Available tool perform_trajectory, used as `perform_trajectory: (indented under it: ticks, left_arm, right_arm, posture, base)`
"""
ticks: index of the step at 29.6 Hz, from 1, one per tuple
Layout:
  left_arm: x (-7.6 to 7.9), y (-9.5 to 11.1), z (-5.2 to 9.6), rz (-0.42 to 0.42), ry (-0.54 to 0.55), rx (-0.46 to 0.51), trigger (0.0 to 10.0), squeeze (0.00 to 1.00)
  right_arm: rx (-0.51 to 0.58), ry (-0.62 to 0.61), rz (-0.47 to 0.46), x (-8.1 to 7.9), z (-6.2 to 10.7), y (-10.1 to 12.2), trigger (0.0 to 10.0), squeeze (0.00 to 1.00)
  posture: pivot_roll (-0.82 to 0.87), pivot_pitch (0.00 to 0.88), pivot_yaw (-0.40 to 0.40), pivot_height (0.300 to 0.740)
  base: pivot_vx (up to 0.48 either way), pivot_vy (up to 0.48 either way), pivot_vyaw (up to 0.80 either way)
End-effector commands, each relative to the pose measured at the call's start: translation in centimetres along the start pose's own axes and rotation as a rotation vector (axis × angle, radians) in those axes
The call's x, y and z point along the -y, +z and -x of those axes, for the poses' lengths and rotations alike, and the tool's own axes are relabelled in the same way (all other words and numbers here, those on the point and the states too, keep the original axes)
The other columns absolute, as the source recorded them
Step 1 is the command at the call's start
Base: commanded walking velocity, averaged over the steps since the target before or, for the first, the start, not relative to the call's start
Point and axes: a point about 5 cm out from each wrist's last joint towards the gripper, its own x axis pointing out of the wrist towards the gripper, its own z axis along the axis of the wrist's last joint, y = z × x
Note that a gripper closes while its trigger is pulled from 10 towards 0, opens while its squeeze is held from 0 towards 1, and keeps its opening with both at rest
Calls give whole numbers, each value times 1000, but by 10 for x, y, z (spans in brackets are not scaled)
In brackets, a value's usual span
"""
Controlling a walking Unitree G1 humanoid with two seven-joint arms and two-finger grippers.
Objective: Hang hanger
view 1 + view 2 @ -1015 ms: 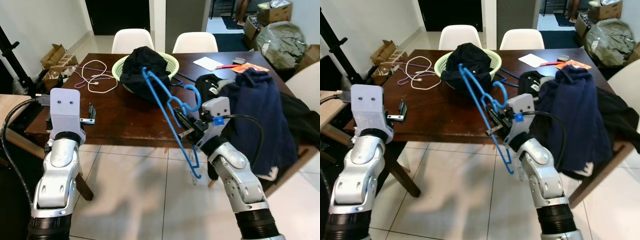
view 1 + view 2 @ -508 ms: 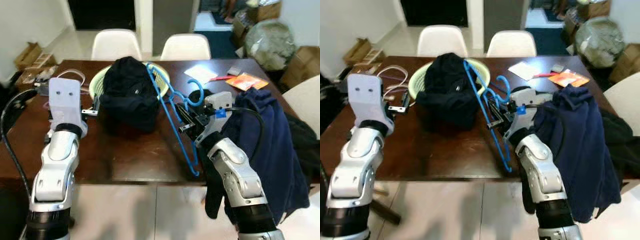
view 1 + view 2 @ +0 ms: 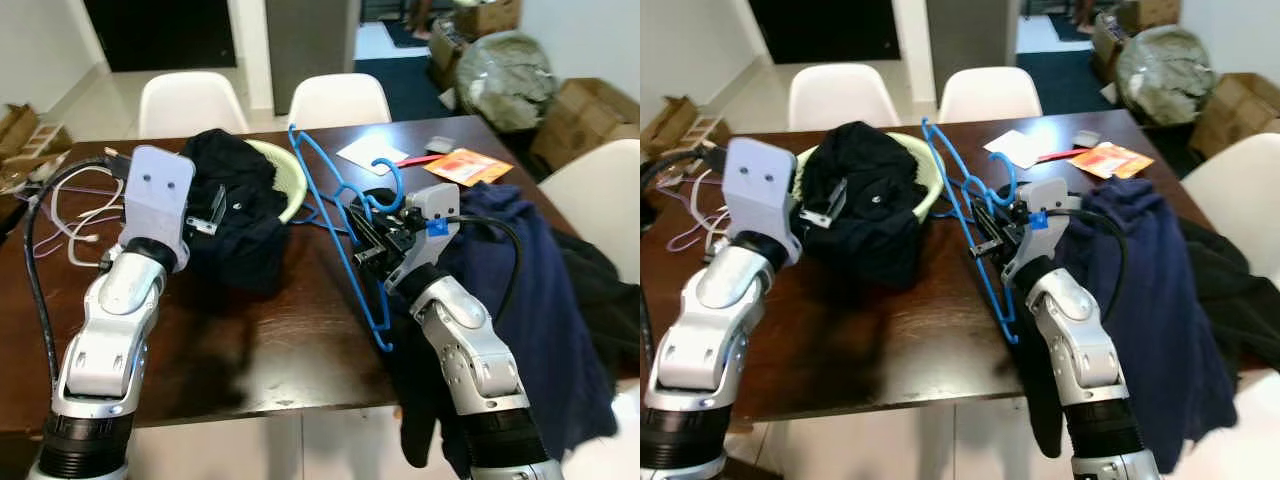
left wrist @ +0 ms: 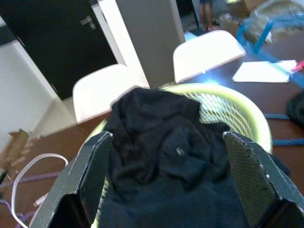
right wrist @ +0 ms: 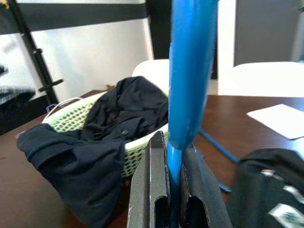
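The right tool (image 3: 368, 243) is clamped tight on the blue hanger (image 3: 340, 220), which slants above the dark wooden bench (image 3: 270, 330) just beside the green basket (image 3: 285, 185) of black clothes (image 3: 235, 215). The left tool (image 4: 166, 185) hovers near that basket, fingers spread wide, holding nothing.

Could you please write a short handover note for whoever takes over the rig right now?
Right gripper: shut on the blue hanger, held tilted above the brown table.
Left gripper: open, hovering just in front of the black garment heaped in the green basket.
Done: hanger picked up.
Left: nothing hangs on it yet, and no rail is in sight. A navy garment is draped beside the right arm.
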Motion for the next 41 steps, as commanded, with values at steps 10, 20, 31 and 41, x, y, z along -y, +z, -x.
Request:
perform_trajectory:
  ticks: [10,20,31,41]
  left_arm:
    - [19,-52,15,-128,-186,-206,10000,0]
    - [3,-56,6,-633,-110,-93,10000,0]
    - [3,-46,-8,-729,-124,-11,10000,0]
    - [18,-58,-8,-678,-192,-24,10000,0]
  right_arm:
    - [-7,-25,37,3,-1,-2,10000,0]
    - [-47,-37,32,5,7,-10,10000,0]
    - [-248,-81,253,14,32,-49,10000,0]
    - [-246,-88,229,16,31,-48,10000,0]
  posture:
    - [7,60,29,740]
    - [-6,89,23,740]
    - [-21,105,38,740]
    - [-23,113,36,740]
  base:
    - [0,0,0]
    - [0,0,0]
    - [0,0,0]
    - [0,0,0]
